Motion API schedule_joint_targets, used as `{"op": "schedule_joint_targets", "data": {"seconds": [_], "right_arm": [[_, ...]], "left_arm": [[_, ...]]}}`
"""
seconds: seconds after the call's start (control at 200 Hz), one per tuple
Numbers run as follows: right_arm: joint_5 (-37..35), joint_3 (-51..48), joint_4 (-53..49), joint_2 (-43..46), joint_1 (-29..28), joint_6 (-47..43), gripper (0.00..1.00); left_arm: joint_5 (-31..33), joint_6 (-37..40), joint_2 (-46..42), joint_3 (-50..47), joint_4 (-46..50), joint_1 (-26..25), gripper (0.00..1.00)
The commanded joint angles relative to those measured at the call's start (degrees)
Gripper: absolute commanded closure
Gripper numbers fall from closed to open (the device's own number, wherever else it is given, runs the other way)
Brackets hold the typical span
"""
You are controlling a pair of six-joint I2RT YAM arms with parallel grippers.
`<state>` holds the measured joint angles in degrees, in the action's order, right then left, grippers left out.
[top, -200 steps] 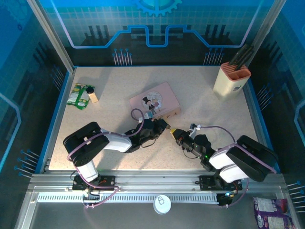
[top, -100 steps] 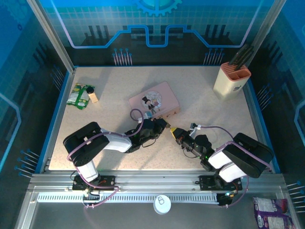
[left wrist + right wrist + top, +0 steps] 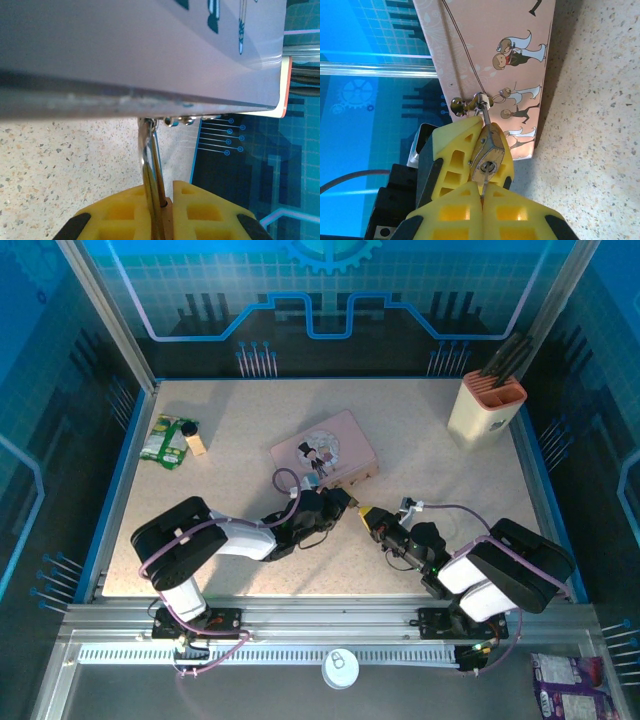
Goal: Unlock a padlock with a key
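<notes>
The small brass padlock point(image 3: 487, 150) sits between the yellow fingers point(image 3: 451, 150) of my left gripper point(image 3: 343, 506), which is shut on it. Its silver shackle point(image 3: 149, 160) runs up to the latch on the pink tin point(image 3: 490, 55). The thin silvery key point(image 3: 484, 181) is in the keyhole at the padlock's bottom face. My right gripper point(image 3: 483, 192) is shut on the key's head, fingertips almost touching the padlock. In the top view my right gripper point(image 3: 373, 521) meets the left one just in front of the pink tin point(image 3: 322, 448).
A beige knife block point(image 3: 487, 403) stands at the back right. A green packet point(image 3: 161, 441) and a small bottle with a black cap lie at the back left. The blue table rim point(image 3: 118, 480) borders the speckled surface.
The right gripper has crept slightly left toward the padlock, and the tin has shifted a little. Both grips are unchanged.
</notes>
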<state>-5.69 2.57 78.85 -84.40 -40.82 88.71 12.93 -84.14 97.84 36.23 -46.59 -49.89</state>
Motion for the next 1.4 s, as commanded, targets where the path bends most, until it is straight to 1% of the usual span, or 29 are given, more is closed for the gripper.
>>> {"op": "schedule_joint_targets", "data": {"seconds": [0.0, 0.54, 0.725, 0.916, 1.041, 1.241, 1.396], "right_arm": [[-1.2, 0.1, 2.7, -0.2, 0.9, -0.9, 1.0], [-1.7, 0.4, 2.7, 0.0, 0.8, -0.2, 1.0], [-1.6, 0.5, 2.7, -0.5, 0.9, 1.7, 1.0], [-0.5, 1.5, 2.7, -1.6, 1.5, 4.0, 1.0], [0.2, 1.8, 2.7, -1.8, 2.4, 2.9, 1.0], [1.3, 1.9, 2.7, -4.1, 3.3, 3.9, 1.0], [1.2, 1.8, 2.6, -3.5, 3.7, 3.5, 1.0]], "left_arm": [[-1.6, -1.9, -3.5, 1.7, -7.8, -1.6, 1.0], [-1.2, -2.2, -4.7, 1.1, -8.6, -2.3, 1.0], [-1.0, -2.2, -5.3, 0.9, -8.6, -2.6, 1.0], [-1.0, -2.4, -5.4, 1.0, -9.3, -2.9, 1.0], [-1.2, -2.3, -5.4, 1.5, -8.9, -2.9, 1.0], [-1.3, -2.0, -5.8, 2.1, -8.4, -3.3, 1.0], [-1.2, -2.1, -6.3, 2.2, -7.7, -3.4, 1.0]]}}
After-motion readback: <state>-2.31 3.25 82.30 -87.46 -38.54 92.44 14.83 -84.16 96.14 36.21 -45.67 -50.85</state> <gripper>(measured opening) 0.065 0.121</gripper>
